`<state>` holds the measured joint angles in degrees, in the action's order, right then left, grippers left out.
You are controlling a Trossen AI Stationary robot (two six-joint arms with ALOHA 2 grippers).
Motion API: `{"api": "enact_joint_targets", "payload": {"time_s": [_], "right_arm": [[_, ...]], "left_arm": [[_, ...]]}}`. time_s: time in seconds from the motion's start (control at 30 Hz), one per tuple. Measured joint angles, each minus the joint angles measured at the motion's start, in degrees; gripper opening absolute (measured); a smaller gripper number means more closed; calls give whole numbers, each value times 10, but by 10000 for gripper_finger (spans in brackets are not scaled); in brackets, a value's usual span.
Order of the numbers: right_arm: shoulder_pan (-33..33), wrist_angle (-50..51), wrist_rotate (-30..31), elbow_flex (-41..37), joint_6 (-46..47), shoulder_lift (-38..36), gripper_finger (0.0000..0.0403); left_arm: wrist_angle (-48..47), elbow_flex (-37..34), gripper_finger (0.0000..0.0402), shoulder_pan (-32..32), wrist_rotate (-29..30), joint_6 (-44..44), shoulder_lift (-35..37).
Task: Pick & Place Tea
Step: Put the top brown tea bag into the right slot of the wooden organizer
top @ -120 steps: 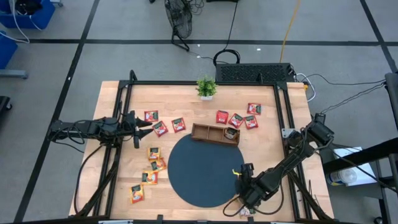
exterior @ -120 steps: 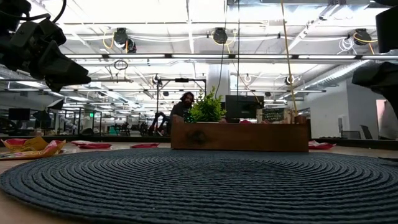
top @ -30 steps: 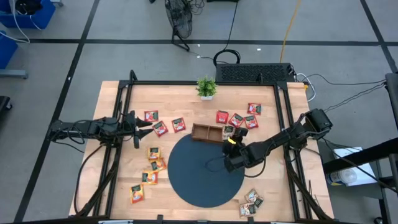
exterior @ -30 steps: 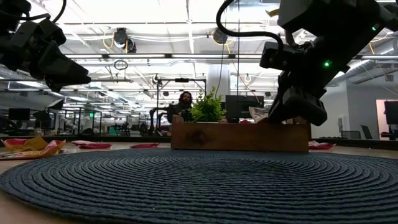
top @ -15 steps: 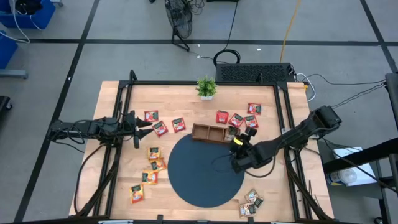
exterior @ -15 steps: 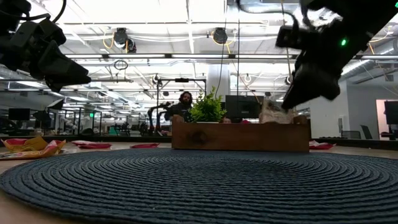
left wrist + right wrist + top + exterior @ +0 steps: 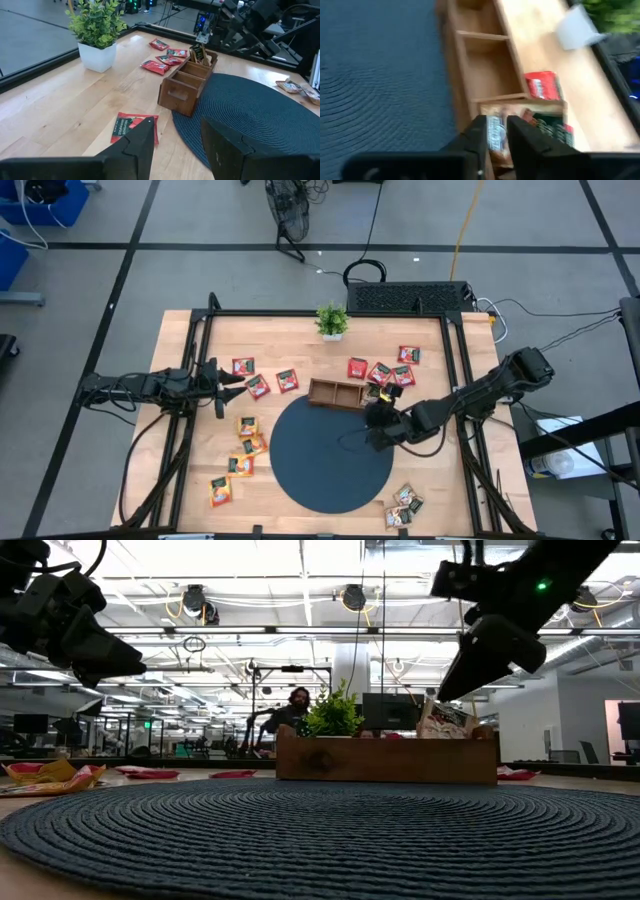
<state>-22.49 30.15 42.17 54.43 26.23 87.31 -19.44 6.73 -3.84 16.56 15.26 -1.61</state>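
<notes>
Small tea sachets lie flat on the wooden table: red ones (image 7: 262,383) at the left, more red ones (image 7: 385,370) at the far right, yellow-orange ones (image 7: 245,445) and pale ones (image 7: 405,502) near the front edge. The brown tray (image 7: 335,392) holds pale and dark-green sachets (image 7: 445,720) leaning upright in its right compartment (image 7: 540,125). My right gripper (image 7: 377,418) hangs above that compartment (image 7: 447,690), clear of the sachets, its fingers (image 7: 496,137) only narrowly open. My left gripper (image 7: 232,380) waits at the table's left, open (image 7: 177,145).
A dark round woven mat (image 7: 332,455) lies before the tray, bare. A small potted plant (image 7: 332,320) stands at the far edge. The tray's left and middle compartments (image 7: 475,55) are unfilled. A black frame rail (image 7: 455,380) runs along the table's sides.
My right gripper has risen from the table's front right and moved to above the tray's right compartment. It has let go of a pale sachet, which now leans in that compartment.
</notes>
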Motion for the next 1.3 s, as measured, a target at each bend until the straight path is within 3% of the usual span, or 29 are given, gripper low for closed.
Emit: {"api": "enact_joint_targets", "payload": {"time_s": [0.1, 0.57, 0.93, 1.1, 1.3], "right_arm": [[18, -17, -20, 0, -40, 5, 8], [80, -16, -110, 0, -57, 11, 0], [105, -8, -152, 3, -76, 103, 0], [112, -6, -146, 2, -74, 109, 0], [100, -1, -55, 1, -69, 109, 0]], "left_arm": [[0, 0, 161, 0, 0, 0, 0], [0, 0, 161, 0, 0, 0, 0], [0, 0, 161, 0, 0, 0, 0], [0, 0, 161, 0, 0, 0, 0], [0, 0, 161, 0, 0, 0, 0]]}}
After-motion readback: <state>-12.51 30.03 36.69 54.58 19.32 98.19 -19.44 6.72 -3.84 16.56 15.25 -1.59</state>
